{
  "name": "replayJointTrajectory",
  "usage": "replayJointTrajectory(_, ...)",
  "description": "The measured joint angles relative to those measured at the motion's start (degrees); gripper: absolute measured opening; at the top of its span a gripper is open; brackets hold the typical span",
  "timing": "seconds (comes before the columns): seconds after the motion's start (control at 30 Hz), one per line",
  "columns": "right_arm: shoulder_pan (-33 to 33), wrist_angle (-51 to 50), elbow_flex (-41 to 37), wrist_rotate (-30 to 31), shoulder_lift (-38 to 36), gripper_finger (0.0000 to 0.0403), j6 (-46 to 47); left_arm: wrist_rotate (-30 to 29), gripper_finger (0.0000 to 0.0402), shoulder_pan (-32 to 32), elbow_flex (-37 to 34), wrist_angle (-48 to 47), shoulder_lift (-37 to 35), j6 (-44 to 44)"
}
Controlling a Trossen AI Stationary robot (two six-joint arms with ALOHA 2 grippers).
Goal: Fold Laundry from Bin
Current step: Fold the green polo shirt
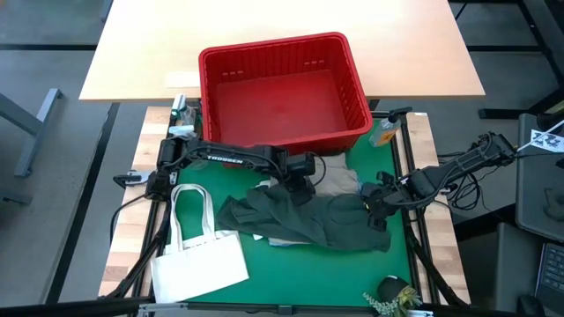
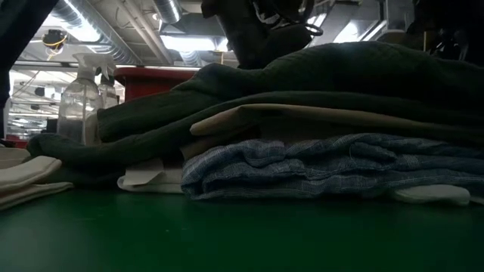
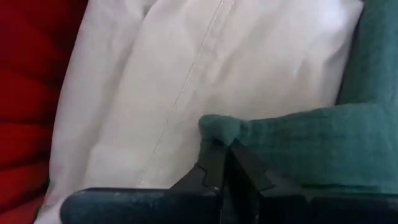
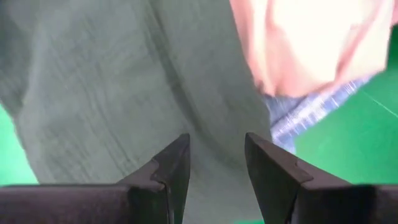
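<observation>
The red bin point(image 1: 282, 88) stands at the mat's far side with nothing showing in it. In front of it lies a pile of laundry: a dark green garment point(image 1: 308, 218) on top, beige point(image 2: 302, 117), blue-and-white striped point(image 2: 318, 162) and white point(image 2: 144, 177) pieces under it. My left gripper point(image 1: 304, 185) is shut at the green garment's far edge, with white cloth point(image 3: 186, 81) beyond it. My right gripper point(image 4: 216, 165) stands open over the green garment's right part point(image 4: 124, 87), near the beige and striped cloth; whether it touches the cloth I cannot tell. My left gripper pinches a small bunched corner of the dark green garment point(image 3: 219, 126) between its two fingertips point(image 3: 245, 165). The fingers slant down from the table's left side. The rest of the garment lies spread over the pile.
A flat white tote bag point(image 1: 198, 255) with handles lies on the mat's near left. A clear spray bottle point(image 2: 78, 102) stands at the far left and an orange bottle point(image 1: 385, 132) right of the bin. A small plant point(image 1: 392, 295) sits at the near right.
</observation>
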Motion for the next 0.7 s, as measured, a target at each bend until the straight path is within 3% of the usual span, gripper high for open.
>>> replayJointTrajectory(0.2,0.00,6.88,0.00,-0.38,0.00,0.0154,-1.41,-4.75,0.0003,0.00,5.51,-6.82,-0.98,0.63)
replayJointTrajectory(0.47,0.00,17.65,0.00,-0.48,0.14,0.0154,-5.35,-12.40,0.0001,-0.99,18.49,-17.82,-1.73,6.01)
replayJointTrajectory(0.7,0.00,20.20,0.00,-0.02,0.81,0.0154,-7.37,-18.34,0.0000,-2.69,30.63,-26.37,-1.97,10.62)
